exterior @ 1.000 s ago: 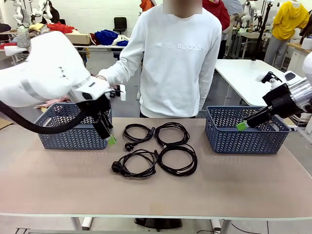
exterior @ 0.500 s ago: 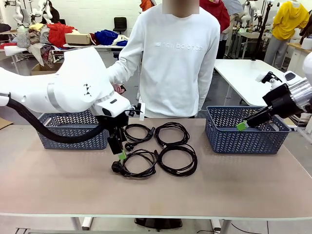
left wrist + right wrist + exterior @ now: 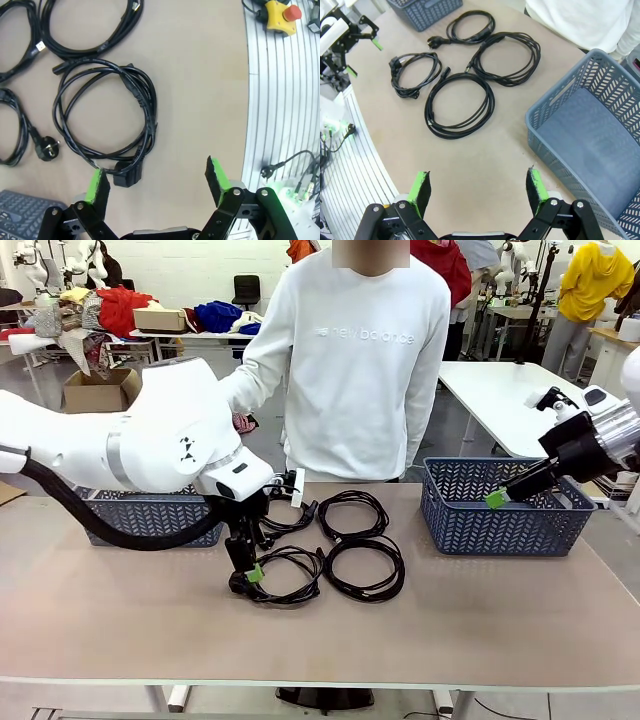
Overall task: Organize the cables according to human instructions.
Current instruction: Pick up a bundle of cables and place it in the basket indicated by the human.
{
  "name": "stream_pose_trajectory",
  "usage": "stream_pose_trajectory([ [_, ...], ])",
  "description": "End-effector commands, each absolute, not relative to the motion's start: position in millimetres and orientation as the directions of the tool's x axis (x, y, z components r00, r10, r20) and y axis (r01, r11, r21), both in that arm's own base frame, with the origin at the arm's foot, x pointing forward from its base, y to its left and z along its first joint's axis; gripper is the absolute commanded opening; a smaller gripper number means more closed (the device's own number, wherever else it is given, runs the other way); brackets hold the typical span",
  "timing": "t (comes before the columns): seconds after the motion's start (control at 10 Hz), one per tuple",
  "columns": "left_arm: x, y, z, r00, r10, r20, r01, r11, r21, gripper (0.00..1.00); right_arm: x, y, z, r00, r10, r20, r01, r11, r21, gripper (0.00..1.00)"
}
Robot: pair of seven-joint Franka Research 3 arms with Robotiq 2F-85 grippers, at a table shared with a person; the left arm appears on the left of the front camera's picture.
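Four black coiled cables (image 3: 362,593) are laid in a two-by-two cluster at the middle of the surface (image 3: 500,630), between the left basket (image 3: 150,522) and the right basket (image 3: 500,528), both of blue lattice plastic. The left hand (image 3: 250,575) is lowered over the near-left coil (image 3: 149,117), with its green-padded fingers (image 3: 96,182) set wide apart and nothing gripped between them. In the left wrist view one fingertip is seen just beside the black plug (image 3: 127,178) at that coil's edge, and the other over bare surface. The right hand (image 3: 495,498) is held in the air near the right basket, with its fingers likewise spread and empty. A person (image 3: 365,370) in a white sweatshirt is seen standing at the far edge, behind the cables.
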State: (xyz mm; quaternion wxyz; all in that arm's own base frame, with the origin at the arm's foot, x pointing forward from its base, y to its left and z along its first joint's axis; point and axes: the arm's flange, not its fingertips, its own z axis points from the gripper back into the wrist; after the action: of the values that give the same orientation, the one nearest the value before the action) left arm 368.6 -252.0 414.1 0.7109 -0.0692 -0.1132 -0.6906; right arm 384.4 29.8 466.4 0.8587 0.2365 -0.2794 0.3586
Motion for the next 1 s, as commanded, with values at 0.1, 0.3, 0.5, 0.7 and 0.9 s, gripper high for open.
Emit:
stream_pose_trajectory([
  [0.1, 370, -251, 417, 0.025, -0.966, 0.256, 0.998, 0.040, 0.052, 1.00, 388, 28, 466, 0.563, 0.480, 0.672, -0.765, 0.611, 0.204, 1.00],
  [0.3, 370, -251, 417, 0.025, -0.966, 0.256, 0.998, 0.040, 0.052, 1.00, 388, 28, 466, 0.563, 0.480, 0.672, -0.765, 0.611, 0.204, 1.00],
  [0.5, 370, -258, 407, 0.003, -0.973, 0.230, 0.997, 0.020, 0.073, 1.00, 388, 28, 466, 0.563, 0.480, 0.672, -0.765, 0.611, 0.204, 1.00],
  [0.7, 372, -271, 393, -0.035, -0.981, 0.193, 0.997, -0.023, 0.067, 1.00, 388, 28, 466, 0.563, 0.480, 0.672, -0.765, 0.611, 0.204, 1.00],
  [0.9, 370, -279, 380, -0.051, -0.986, 0.161, 0.997, -0.041, 0.063, 1.00, 388, 28, 466, 0.563, 0.480, 0.672, -0.765, 0.611, 0.204, 1.00],
])
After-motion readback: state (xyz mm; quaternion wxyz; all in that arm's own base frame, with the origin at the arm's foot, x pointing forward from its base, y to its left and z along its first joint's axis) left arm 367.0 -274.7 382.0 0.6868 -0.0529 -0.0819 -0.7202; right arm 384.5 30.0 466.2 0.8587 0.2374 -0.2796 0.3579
